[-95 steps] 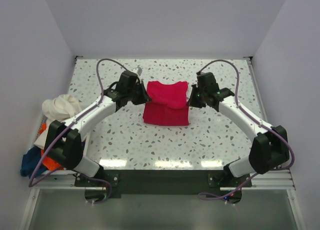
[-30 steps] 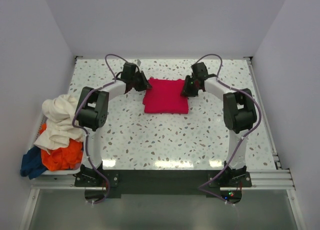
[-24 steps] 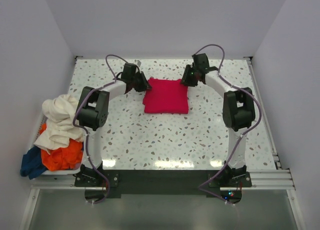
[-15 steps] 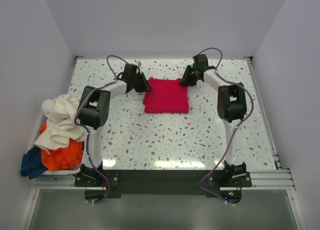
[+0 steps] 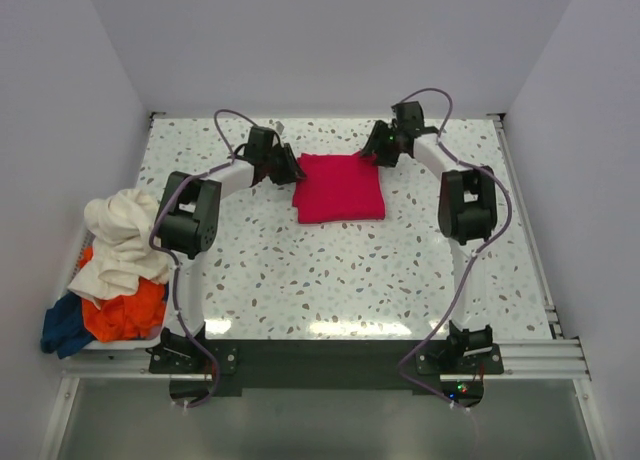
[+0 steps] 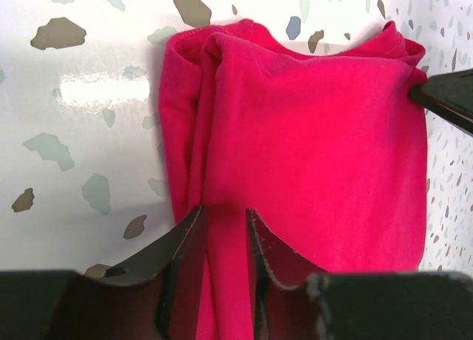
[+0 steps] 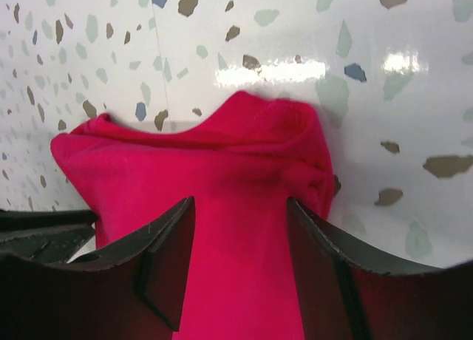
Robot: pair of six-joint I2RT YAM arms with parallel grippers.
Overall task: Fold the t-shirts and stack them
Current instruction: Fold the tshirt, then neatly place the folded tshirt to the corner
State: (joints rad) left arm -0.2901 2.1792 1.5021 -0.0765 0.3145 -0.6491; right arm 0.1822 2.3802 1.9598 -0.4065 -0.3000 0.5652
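Folded crimson t-shirt (image 5: 340,187) lying flat at the far middle of the speckled table (image 5: 330,280), a robot claw at each far corner.

The shirt is a neat square, though its left edge shows several loose layers bunched together. The left gripper (image 6: 222,229) straddles a ridge of that edge with only a narrow gap between its fingers; whether it pinches the cloth cannot be told. The right gripper (image 7: 240,222) stands with its fingers well apart over the other corner, cloth lying slack between them. At the table's left edge, well apart, sits a heap of a cream t-shirt (image 5: 120,230), an orange t-shirt (image 5: 125,315) and a dark blue t-shirt (image 5: 62,325), all unfolded. The likely risk: if either claw lifts away with cloth snagged, the layers would drag open and undo the fold.
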